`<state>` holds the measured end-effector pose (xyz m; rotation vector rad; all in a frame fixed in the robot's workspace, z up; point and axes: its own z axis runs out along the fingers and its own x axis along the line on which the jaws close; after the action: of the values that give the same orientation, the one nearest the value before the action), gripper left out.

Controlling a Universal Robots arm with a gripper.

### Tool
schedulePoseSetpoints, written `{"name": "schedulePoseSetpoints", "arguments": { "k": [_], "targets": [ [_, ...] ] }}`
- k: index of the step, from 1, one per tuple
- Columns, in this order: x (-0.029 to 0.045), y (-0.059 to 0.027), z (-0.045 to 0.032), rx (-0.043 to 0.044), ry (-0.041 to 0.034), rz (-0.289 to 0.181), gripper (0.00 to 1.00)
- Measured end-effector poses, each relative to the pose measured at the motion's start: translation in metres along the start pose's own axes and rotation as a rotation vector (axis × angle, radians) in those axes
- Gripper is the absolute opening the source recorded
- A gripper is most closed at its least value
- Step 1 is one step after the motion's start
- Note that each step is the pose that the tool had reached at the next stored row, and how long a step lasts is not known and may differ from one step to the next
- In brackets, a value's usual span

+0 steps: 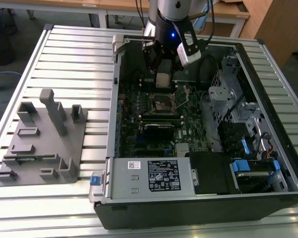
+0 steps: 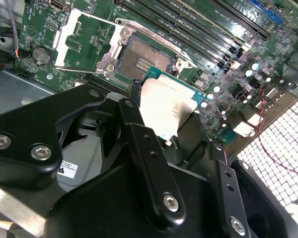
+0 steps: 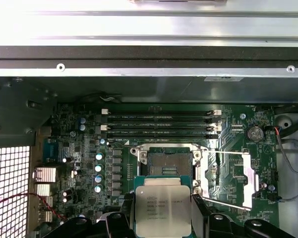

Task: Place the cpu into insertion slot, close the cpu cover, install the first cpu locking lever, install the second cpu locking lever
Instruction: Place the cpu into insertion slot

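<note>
Near the empty insertion slot [image 3: 169, 163] (cpu cover [image 3: 233, 178] lying open), the claw [image 3: 163, 220] grips the cpu [image 3: 163, 208].

I see the insertion slot [image 3: 170, 166] uncovered from above, its cpu cover [image 3: 248, 179] laid open alongside. Memory slots [image 3: 161, 125] run just beside it, with the case wall [image 3: 149, 54] beyond.

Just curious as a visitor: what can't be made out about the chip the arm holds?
Underside of the cpu: first wrist view, faces away from the camera.
One cpu edge: first wrist view, cut off by the frame.
Contacts of the insertion slot: exterior view, too small.
</note>
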<state>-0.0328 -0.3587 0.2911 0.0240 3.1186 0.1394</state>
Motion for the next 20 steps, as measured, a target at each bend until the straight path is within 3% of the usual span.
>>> {"name": "schedulePoseSetpoints", "arguments": {
  "k": [20],
  "targets": [
    [0.0001,-0.0003,0.0028,0.0001,0.0,0.0,0.54]
  ]
}}
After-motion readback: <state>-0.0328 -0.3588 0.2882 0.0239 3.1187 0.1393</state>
